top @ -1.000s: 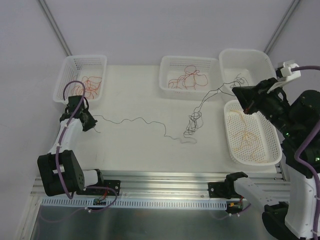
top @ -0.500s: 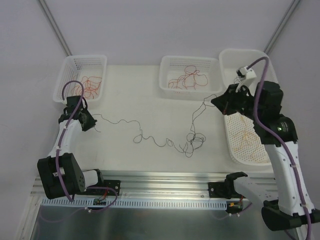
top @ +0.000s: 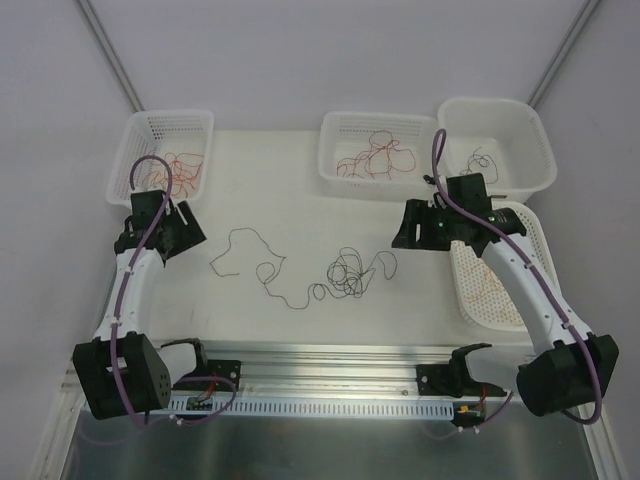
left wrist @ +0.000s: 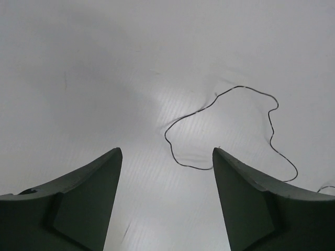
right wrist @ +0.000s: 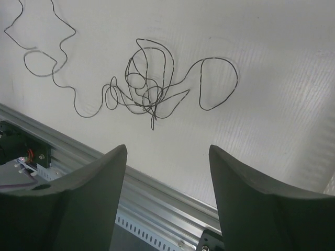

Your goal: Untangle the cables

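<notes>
My left gripper (left wrist: 166, 151) is spread wide w/ nothing btwn the fingers (left wrist: 86, 193). It hangs over bare table (top: 290, 190), and from the top cam it sits at the table's left side (top: 185, 232). My right gripper (right wrist: 167, 149) is spread wide too and holds nothing. It sits right of centre (top: 405, 232).

The black cable (top: 245, 232) lies loose on the table btwn my two grippers, touching neither. Its left end makes open curls (left wrist: 242, 87) just ahead of my left fingers. Toward the right it bunches into a knot (right wrist: 146, 97) of overlapping loops, w/ one bigger loop on the knot's right side. On the top cam the knot (top: 348, 272) is near the right gripper. It looks like 1 long strand, but I can't tell if the knot holds more.

Count: 2 grippers and 4 white containers along the far and right edges.
- The left basket (top: 160, 120), mesh-walled, holds orange-red cables (top: 180, 170).
- The middle basket (top: 380, 117), also mesh, holds red and maroon cables (top: 375, 155).
- The tub (top: 495, 105) at far right holds a thin black strand (top: 485, 160).
- The shallow perforated tray (top: 540, 270) just in front of the tub holds tan-orange cables (top: 490, 285). My right arm covers part of it.

An aluminium rail (top: 330, 355) runs along the near edge.
</notes>
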